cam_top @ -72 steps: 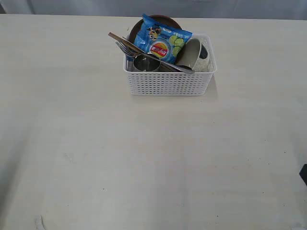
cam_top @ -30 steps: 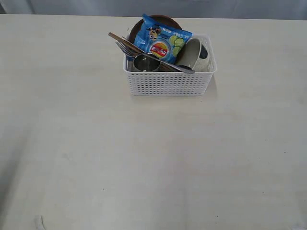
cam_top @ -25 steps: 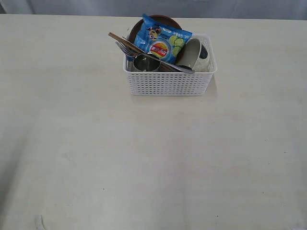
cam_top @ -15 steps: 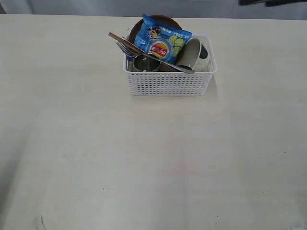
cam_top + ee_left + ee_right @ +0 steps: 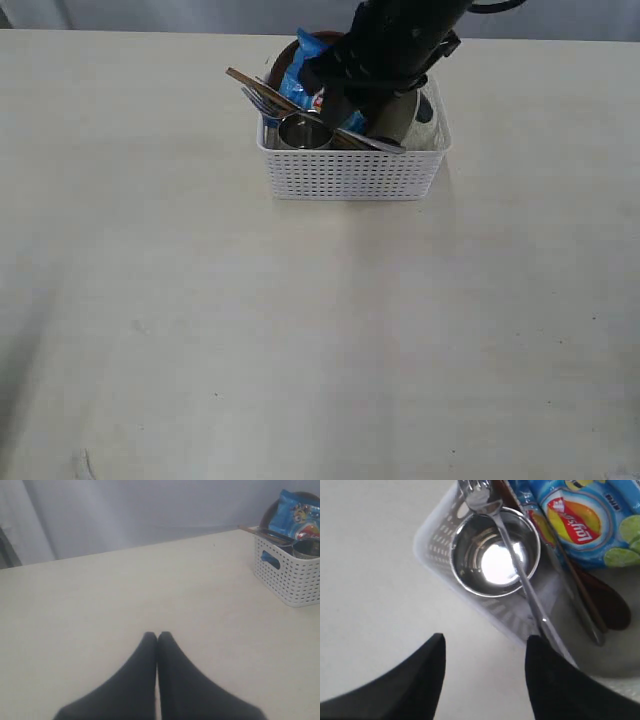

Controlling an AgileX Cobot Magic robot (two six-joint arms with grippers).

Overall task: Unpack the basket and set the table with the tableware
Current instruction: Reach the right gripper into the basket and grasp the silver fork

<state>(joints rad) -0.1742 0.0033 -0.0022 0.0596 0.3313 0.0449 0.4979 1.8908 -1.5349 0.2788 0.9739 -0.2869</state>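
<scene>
Right fingers: the right gripper (image 5: 485,642) has its two dark fingers (image 5: 427,675) partly open, with nothing between them and nothing held.
Right gripper position: above the basket (image 5: 350,175), over the end that holds the steel cup (image 5: 495,555); no contact with anything shows.
Left fingers: the left gripper (image 5: 157,636) has its tips pressed together, pinching nothing, high over bare table, well apart from the basket.
Basket: white lattice plastic, standing toward the far side of the table (image 5: 300,330), past its middle.
Tableware: all of it is inside the basket. The cup stands upright in a corner, and the steel fork (image 5: 515,575) lies across its mouth. The reddish-brown wooden spoon (image 5: 605,605) lies deeper in.
Crisp packet: the blue crisp packet (image 5: 580,520) leans beside the cup, and in the exterior view the right arm partly hides it.
Plate: the reddish-brown plate (image 5: 272,510) stands on edge behind the packet.
Surface: pale cream with a faint grain and a few small scuffs.
Room: a plain grey curtain (image 5: 125,510) hangs behind the table's far edge.
</scene>
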